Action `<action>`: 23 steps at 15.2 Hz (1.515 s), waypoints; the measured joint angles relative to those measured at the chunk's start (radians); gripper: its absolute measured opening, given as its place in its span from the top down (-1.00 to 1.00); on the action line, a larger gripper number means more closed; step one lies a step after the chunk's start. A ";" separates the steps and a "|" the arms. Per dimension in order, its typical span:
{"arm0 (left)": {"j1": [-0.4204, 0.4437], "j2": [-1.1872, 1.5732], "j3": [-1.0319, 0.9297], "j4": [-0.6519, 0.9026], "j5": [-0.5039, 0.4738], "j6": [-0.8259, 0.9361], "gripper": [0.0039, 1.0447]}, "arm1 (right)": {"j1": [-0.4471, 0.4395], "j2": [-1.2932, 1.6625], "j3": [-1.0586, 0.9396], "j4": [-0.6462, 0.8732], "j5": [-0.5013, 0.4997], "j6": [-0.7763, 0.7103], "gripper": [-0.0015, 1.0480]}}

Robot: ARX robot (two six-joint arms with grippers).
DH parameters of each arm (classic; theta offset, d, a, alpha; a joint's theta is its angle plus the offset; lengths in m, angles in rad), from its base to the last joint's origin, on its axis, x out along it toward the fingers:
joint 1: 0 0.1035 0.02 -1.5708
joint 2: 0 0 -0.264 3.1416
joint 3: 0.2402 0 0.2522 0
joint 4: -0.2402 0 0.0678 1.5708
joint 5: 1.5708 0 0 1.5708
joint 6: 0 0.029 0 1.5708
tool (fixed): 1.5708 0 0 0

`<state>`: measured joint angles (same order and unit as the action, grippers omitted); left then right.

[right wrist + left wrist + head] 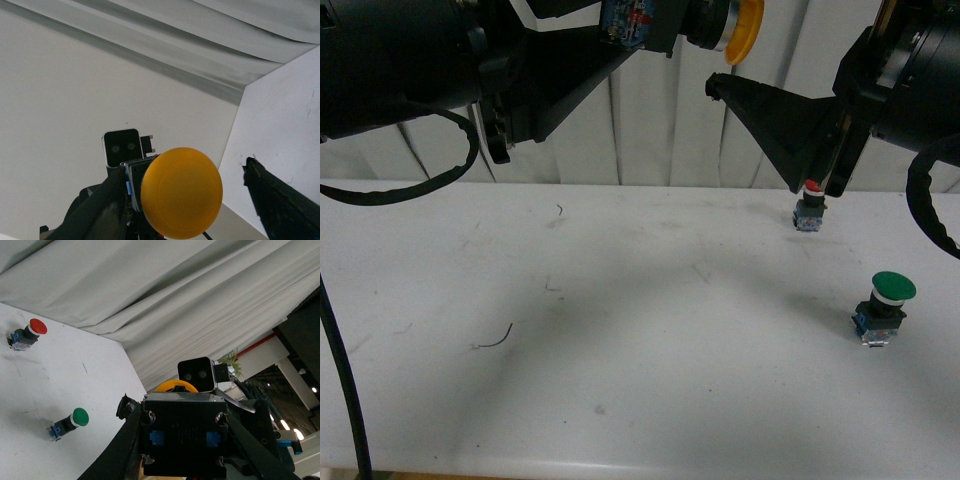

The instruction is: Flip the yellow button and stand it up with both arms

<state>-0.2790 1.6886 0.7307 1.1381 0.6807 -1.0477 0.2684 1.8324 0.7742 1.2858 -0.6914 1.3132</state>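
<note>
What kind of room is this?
Probably a robot test lab: a white table, a grey curtain hung behind it, and push-button switches, like the green-capped button, set out below a black robot arm.

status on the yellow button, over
Left gripper shut on yellow button, held high. Right gripper open, facing its cap, no contact. Red button and green button on the table below, not in the way.
</note>
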 joint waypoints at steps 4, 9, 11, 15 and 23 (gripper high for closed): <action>0.000 0.005 -0.005 -0.003 -0.003 -0.001 0.31 | 0.000 0.012 0.009 0.003 0.008 0.003 0.24; 0.000 0.005 -0.005 -0.002 -0.004 0.000 0.31 | -0.001 0.011 0.009 0.002 0.011 -0.003 0.30; 0.000 0.005 -0.005 0.004 -0.002 -0.004 0.04 | -0.001 0.011 0.009 0.001 0.011 -0.005 0.30; 0.003 0.005 -0.008 0.014 0.003 -0.018 -0.89 | -0.014 0.011 0.009 -0.002 0.023 -0.005 0.30; 0.224 -0.104 -0.087 -0.189 0.026 0.128 -0.88 | -0.048 0.011 0.011 -0.002 0.043 -0.005 0.31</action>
<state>-0.0551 1.5848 0.6437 0.9493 0.7063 -0.9195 0.2207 1.8431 0.7853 1.2835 -0.6487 1.3087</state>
